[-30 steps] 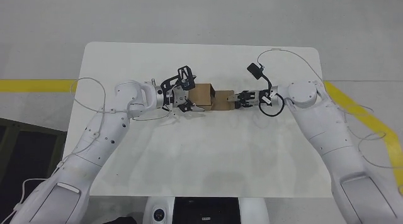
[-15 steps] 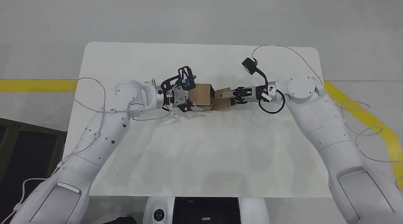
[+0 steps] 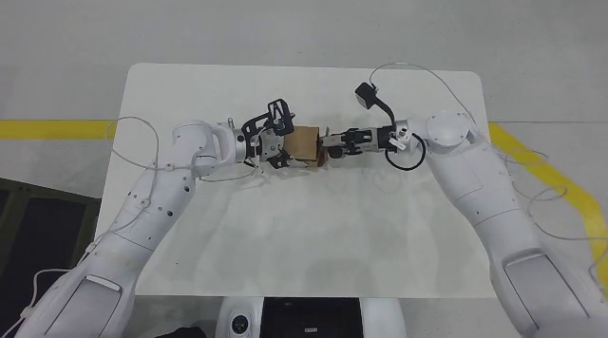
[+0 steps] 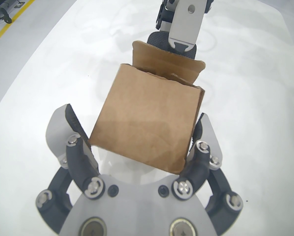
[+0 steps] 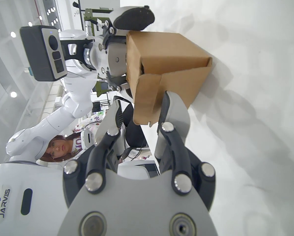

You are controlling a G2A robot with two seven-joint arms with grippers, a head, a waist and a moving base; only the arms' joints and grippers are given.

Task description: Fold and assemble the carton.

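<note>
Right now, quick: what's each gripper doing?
Left gripper: wide open around the carton, fingers on its two sides.
Right gripper: open, fingers apart astride the carton's end flap.

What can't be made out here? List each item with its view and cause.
- Carton interior: top view, the flap and right gripper cover its open end.
- Carton underside: every view, it faces away from the camera.
- Carton's rear end: top view, the left gripper covers it.
</note>
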